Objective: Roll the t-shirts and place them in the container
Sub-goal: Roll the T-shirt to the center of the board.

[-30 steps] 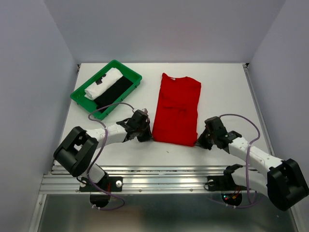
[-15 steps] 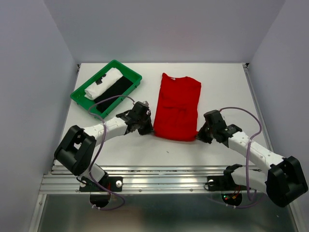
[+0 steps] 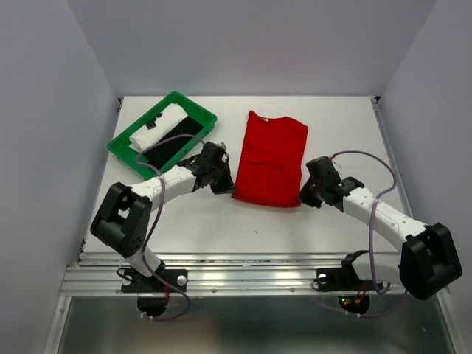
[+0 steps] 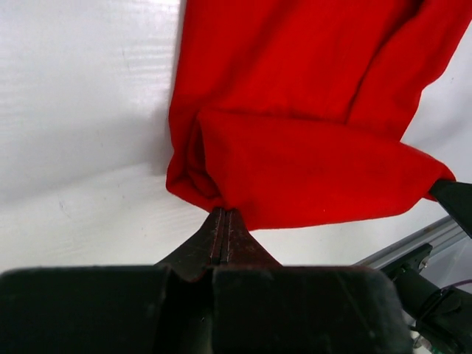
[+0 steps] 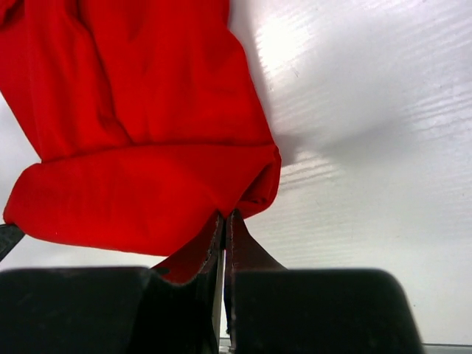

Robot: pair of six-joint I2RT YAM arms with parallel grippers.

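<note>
Mostly left gripper [image 4: 223,215], right gripper [image 5: 224,218] tips buried (red t-shirt [image 3: 270,158] hem).

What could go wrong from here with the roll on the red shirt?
1. Both pairs of jaws are shut on just the end corners of the red t-shirt's turned-over near hem; cloth could slip out and the roll loosen.
2. Between the grips the hem has no support, so an uneven advance may skew the roll.
3. The left arm's cable loops by the green tray and might snag it.
</note>
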